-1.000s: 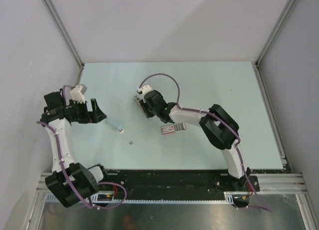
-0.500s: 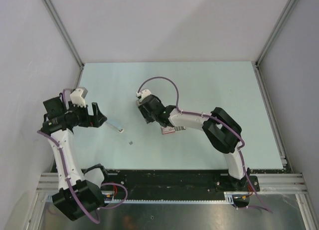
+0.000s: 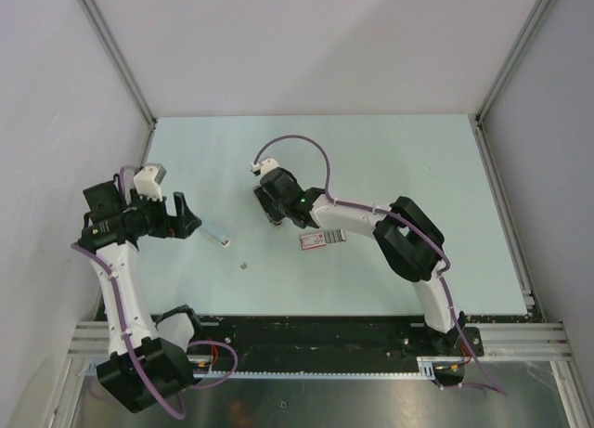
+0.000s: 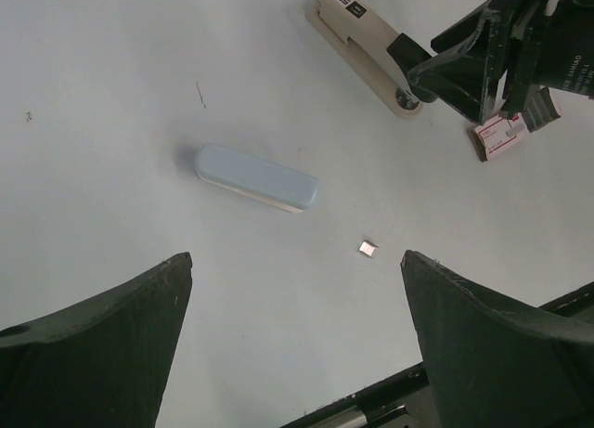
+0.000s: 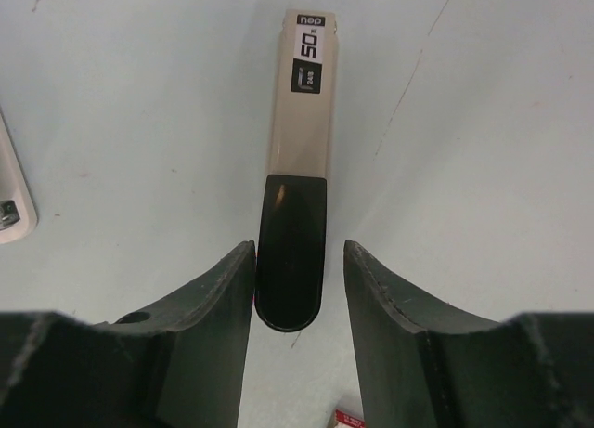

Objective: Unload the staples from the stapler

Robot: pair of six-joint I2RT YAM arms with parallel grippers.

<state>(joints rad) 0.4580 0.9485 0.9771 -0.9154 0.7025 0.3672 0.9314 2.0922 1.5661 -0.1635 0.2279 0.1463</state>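
The stapler is beige with a black rear end and lies flat on the table. My right gripper straddles that black end with the jaws open. Its left finger is against the stapler's side, and a gap shows at the right finger. In the left wrist view the stapler points away from the right gripper. One tiny silver strip of staples lies loose on the table. My left gripper hovers wide open and empty, near the table's left side.
A pale blue oblong bar lies between the two arms. A small red-and-white box sits under the right forearm and shows in the left wrist view. The black front rail borders the near edge.
The right gripper's jaws have widened around the stapler's black end. The left arm has shifted slightly to the right and toward the near edge, still open.
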